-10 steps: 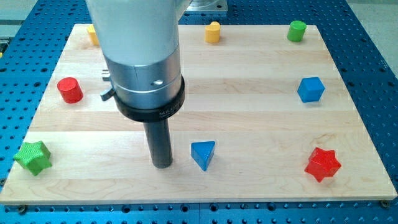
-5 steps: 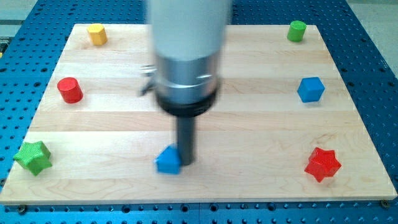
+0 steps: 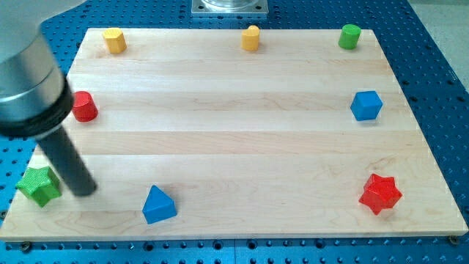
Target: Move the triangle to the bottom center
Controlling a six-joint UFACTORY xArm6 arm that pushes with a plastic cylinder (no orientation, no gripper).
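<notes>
The blue triangle (image 3: 157,204) lies near the view's bottom edge of the wooden board (image 3: 242,147), left of centre. My tip (image 3: 83,191) stands at the view's lower left, well left of the triangle and apart from it. It is just right of the green star (image 3: 38,185), close to it or touching it. The arm's grey body covers the upper left corner of the view.
A red cylinder (image 3: 85,106) sits at the left, partly behind the arm. Along the top are a yellow block (image 3: 113,39), a yellow cylinder (image 3: 250,37) and a green cylinder (image 3: 349,35). A blue cube (image 3: 366,105) and a red star (image 3: 380,193) are at the right.
The blue triangle has slid left from the bottom centre to the lower left. My tip has swept left past it and now stands beside the green star.
</notes>
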